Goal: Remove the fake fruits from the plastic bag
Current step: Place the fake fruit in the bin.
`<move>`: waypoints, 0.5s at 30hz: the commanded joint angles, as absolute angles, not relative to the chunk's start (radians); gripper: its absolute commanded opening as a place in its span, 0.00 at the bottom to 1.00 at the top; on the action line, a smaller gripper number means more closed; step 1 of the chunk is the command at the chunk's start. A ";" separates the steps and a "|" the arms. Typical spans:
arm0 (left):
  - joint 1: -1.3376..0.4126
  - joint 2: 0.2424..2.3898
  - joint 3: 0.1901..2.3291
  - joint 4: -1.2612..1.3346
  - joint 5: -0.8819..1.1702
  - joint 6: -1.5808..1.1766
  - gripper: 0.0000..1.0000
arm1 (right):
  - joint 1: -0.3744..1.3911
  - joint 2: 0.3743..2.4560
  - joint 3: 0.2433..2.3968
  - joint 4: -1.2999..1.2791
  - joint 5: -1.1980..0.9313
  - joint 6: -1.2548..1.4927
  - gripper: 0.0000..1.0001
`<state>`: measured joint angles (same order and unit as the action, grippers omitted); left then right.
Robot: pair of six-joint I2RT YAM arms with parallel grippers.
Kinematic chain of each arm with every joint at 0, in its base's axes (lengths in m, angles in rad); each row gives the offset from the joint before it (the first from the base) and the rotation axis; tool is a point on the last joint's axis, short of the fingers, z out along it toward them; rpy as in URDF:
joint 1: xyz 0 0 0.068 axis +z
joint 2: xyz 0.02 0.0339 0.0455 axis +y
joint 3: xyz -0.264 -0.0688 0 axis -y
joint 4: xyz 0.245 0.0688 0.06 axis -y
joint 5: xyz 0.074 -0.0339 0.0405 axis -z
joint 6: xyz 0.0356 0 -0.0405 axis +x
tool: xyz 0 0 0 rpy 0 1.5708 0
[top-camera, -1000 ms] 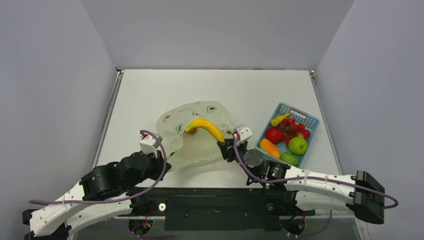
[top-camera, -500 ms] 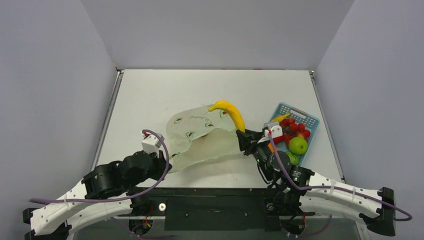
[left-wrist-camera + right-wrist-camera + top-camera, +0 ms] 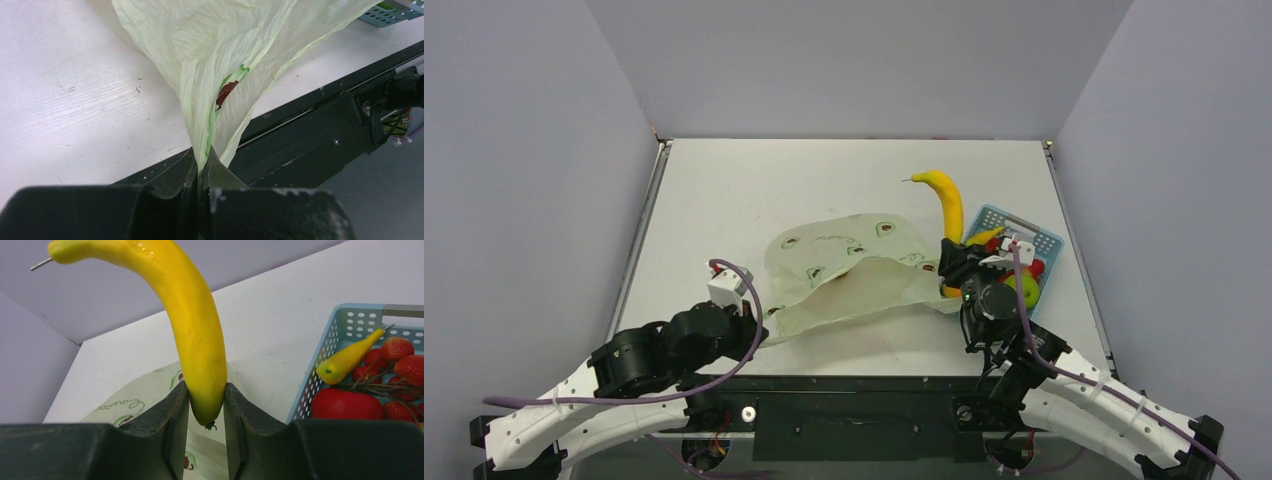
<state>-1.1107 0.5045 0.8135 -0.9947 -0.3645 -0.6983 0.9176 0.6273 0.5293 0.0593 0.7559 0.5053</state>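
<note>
The left fingers are closed tight on a bunched edge of the bag at the near edge of the table. From that pinch the thin film fans up and away. The bag lies spread across the middle of the table, its right end reaching up to the right arm.

The right fingers grip the lower end of a banana. It stands nearly upright, out of the bag, with its stem end curving over to the left. It is held over the bag's right edge, just beside the basket.

The basket sits at the right of the table and holds a red fruit, strawberries and a small yellow pepper. A green fruit shows behind the right arm.
</note>
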 commanded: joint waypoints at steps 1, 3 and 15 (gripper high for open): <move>-1.106 0.508 0.830 -0.963 -0.362 -0.690 0.00 | 0.810 0.580 0.558 0.060 0.637 0.616 0.00; -1.105 0.511 0.829 -0.963 -0.361 -0.690 0.00 | 0.759 0.576 0.547 0.125 0.383 0.646 0.00; -1.103 0.517 0.830 -0.962 -0.360 -0.686 0.00 | 0.773 0.928 0.579 0.767 -0.360 0.920 0.00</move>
